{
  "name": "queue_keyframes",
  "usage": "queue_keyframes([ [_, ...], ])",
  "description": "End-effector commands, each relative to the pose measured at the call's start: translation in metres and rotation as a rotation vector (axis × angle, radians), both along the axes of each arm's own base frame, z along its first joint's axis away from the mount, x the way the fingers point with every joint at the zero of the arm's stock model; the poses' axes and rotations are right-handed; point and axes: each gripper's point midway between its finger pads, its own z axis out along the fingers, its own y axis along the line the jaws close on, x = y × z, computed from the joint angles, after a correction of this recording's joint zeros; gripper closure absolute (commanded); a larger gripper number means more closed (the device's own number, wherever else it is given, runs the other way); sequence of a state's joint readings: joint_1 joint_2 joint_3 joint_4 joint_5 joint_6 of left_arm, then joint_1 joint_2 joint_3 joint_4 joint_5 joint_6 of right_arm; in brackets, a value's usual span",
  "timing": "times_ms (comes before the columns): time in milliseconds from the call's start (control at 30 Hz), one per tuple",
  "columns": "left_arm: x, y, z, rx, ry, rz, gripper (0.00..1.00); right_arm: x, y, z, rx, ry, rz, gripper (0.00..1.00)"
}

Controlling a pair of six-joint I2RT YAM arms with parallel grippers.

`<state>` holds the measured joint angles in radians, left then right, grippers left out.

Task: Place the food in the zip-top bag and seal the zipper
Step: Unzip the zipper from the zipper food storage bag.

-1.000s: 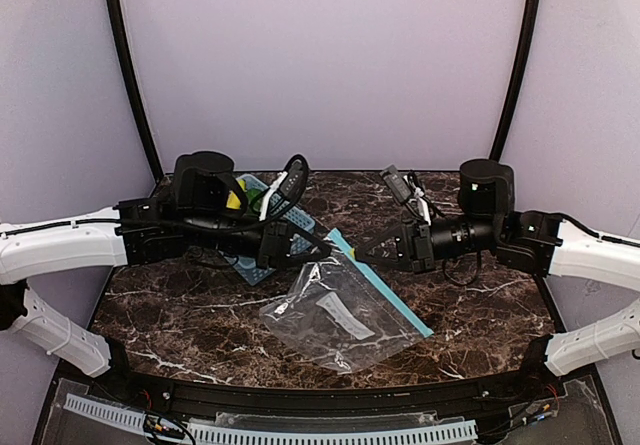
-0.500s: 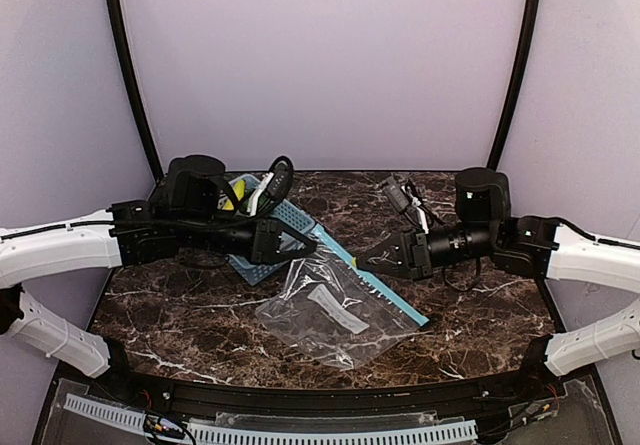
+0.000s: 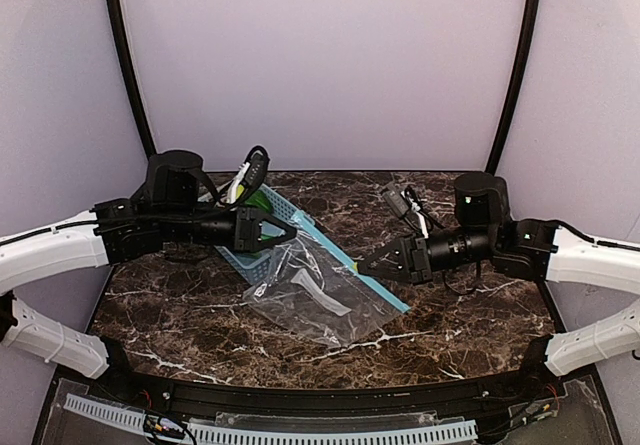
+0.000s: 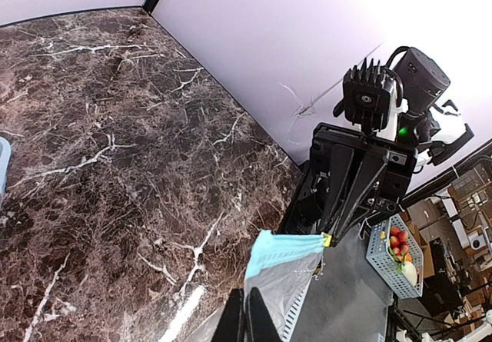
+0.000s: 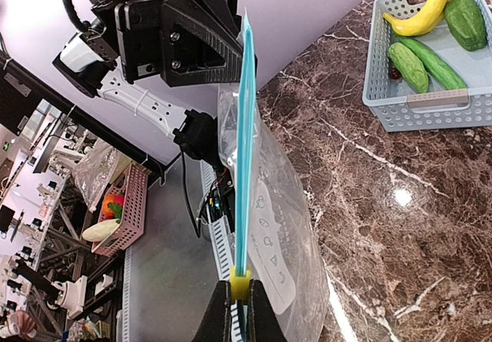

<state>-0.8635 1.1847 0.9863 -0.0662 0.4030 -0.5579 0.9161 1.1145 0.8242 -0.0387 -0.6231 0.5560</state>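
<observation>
The clear zip-top bag (image 3: pixel 318 297) hangs stretched between my two grippers just above the marble table (image 3: pixel 470 315). My left gripper (image 3: pixel 290 233) (image 4: pixel 246 323) is shut on the bag's left end near the light-blue zipper (image 4: pixel 292 248). My right gripper (image 3: pixel 363 262) (image 5: pixel 239 315) is shut on the zipper's yellow slider (image 5: pixel 240 286) (image 4: pixel 328 240). In the right wrist view the zipper (image 5: pixel 243 142) runs straight from the slider up to the left gripper. The food lies in the light-blue basket (image 5: pixel 415 111): a banana (image 5: pixel 419 15), a bell pepper (image 5: pixel 465 21) and two cucumber pieces (image 5: pixel 410 66).
The basket (image 3: pixel 252 263) sits at the back left of the table, partly under my left arm. A slotted cable duct (image 3: pixel 300 433) runs along the near edge. The enclosure's walls and black posts stand close behind.
My left gripper has drawn back to the left, pulling the bag with it across the table. The right gripper has stayed nearly in place on the slider.
</observation>
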Motion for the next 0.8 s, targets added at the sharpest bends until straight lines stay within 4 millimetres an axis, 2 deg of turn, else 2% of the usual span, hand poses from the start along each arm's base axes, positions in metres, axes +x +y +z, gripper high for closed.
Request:
queue_keyframes([
  [0, 0.007, 0.017, 0.002, 0.005, -0.006, 0.060, 0.99, -0.006, -0.004, -0.003, -0.013, 0.016, 0.006, 1.00],
  [767, 0.011, 0.048, -0.002, 0.024, 0.009, 0.135, 0.99, -0.014, -0.022, -0.021, -0.064, 0.048, -0.024, 1.00],
])
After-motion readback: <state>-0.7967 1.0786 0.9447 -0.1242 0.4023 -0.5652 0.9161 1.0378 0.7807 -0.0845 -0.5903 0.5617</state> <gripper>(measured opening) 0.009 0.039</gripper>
